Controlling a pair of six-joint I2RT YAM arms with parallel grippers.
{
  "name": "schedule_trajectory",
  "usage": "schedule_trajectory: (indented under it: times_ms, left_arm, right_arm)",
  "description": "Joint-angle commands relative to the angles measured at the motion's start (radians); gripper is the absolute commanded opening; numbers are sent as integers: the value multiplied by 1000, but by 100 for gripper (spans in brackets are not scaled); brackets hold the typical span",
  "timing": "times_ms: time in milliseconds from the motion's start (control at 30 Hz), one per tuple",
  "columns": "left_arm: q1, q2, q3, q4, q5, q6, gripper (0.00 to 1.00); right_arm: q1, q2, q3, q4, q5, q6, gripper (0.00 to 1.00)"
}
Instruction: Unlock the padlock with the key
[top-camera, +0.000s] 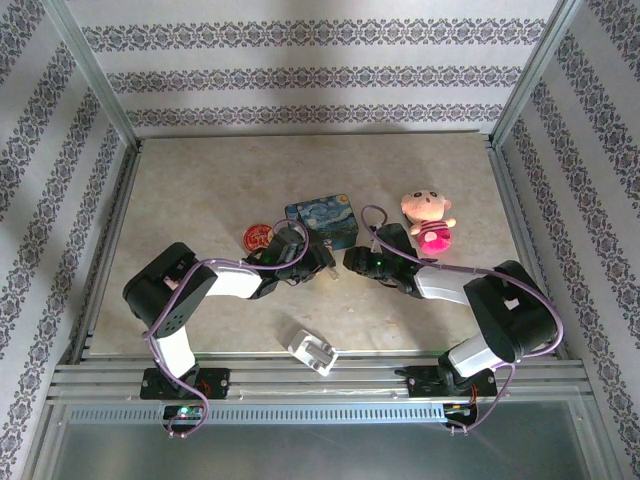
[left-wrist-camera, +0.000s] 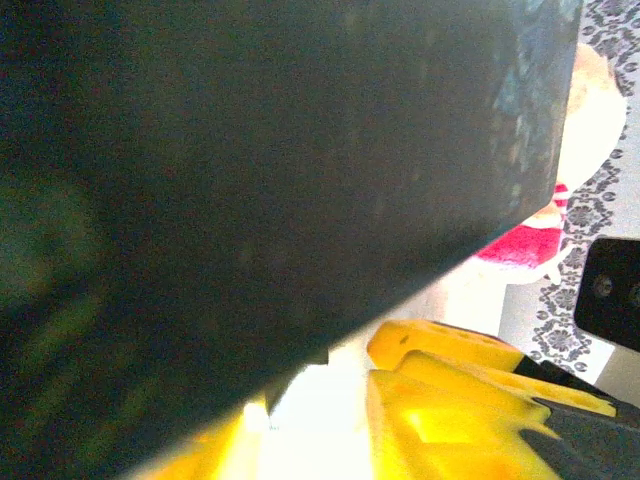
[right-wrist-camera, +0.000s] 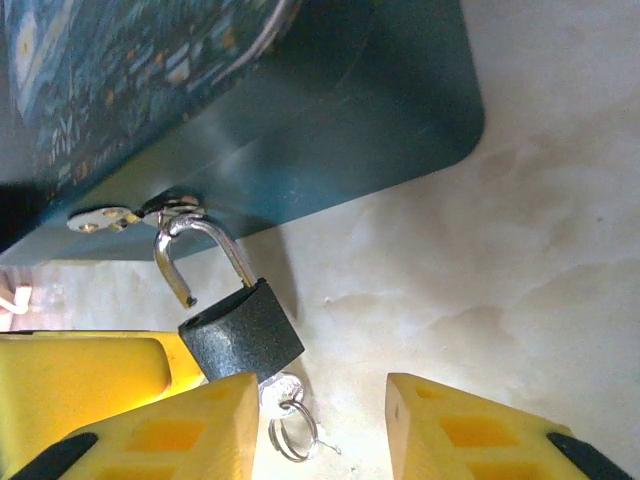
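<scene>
Patterned wallpaper walls close round a beige marbled table (top-camera: 200, 200). From above, a blue painted rectangular tin (top-camera: 322, 222) lies midway across, toward the far edge. A round red-and-gold disc (top-camera: 259, 236) sits just left of it and a pink plush doll (top-camera: 430, 220) to its right. A white blocky plug (top-camera: 312, 350) rests by the near edge. Both arms reach to the tin's near side, the left gripper (top-camera: 322, 262) and the right gripper (top-camera: 350, 262) facing each other closely, since the lock hangs there.

On the left wrist camera the dark tin wall looms close. Below it, the left gripper (left-wrist-camera: 315, 385) shows yellow fingers (left-wrist-camera: 450, 400) set apart, bright table between them and nothing gripped.

On the right wrist camera the tiny dark squarish padlock (right-wrist-camera: 240, 335) hangs from the tin's metal hasp (right-wrist-camera: 110, 215) by its silvery shackle (right-wrist-camera: 205, 235). One leg of the shackle stands free of the body, so the lock looks sprung. The small grey metal key (right-wrist-camera: 283, 388) sits in the keyhole underneath, with a wire ring (right-wrist-camera: 292, 430) on it. The right gripper (right-wrist-camera: 322, 400) has its yellow fingers (right-wrist-camera: 170, 430) parted, clamping nothing; one finger lies just beside the key, and whether it touches the body I cannot tell. By this, the task looks all but done
</scene>
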Motion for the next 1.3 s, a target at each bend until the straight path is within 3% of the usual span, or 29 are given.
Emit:
schedule_trajectory:
  times_ms: [0,100,167,333,500,700,1267]
  left_arm:
    - [-10,-65,-33,-218,-29,21,36]
    - [-10,-167,-23,-326,-103,86,42]
    - [-10,-234,-11,-402,-167,134,50]
    - [-9,-362,39,-591,-365,273,100]
    - [-7,-381,111,-731,-531,405,99]
    - [-1,-334,175,-796,-649,526,99]
    - [11,-98,377,-874,-689,668,99]
  right_arm:
    - [19,17,31,19,25,-48,39]
    - [39,26,43,13,30,-80,43]
    - [53,33,56,0,38,-98,44]
    - [80,63,87,-12,55,-116,45]
    - [82,109,111,-13,69,-103,45]
    - [82,156,126,-9,59,-93,45]
    - [83,213,155,19,25,-78,42]
